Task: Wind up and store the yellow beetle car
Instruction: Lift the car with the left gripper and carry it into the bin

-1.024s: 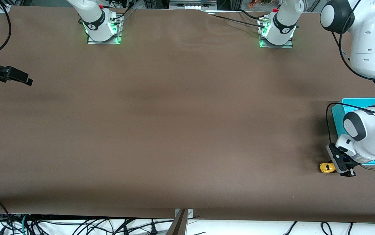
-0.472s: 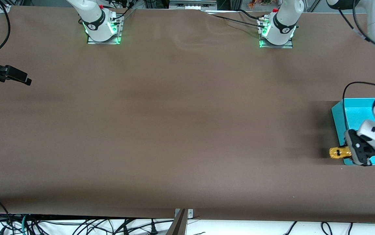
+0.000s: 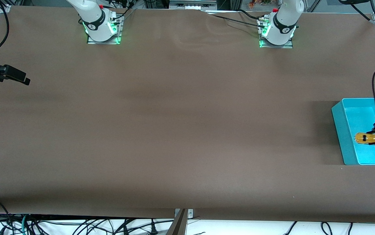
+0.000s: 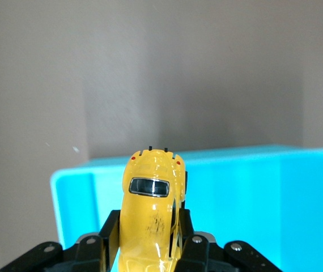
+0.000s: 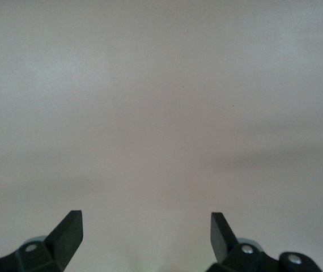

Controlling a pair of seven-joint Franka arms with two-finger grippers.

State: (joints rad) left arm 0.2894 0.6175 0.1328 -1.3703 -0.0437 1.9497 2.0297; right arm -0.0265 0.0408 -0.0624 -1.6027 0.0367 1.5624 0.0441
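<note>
A teal bin sits on the brown table toward the left arm's end

Big brown table, flat and plain, with a soft cloth-like top. 1 teal bin at the left arm's end, open on top, standing right on the brown top. Also 2 arm bases bolted down along one long edge.
</note>
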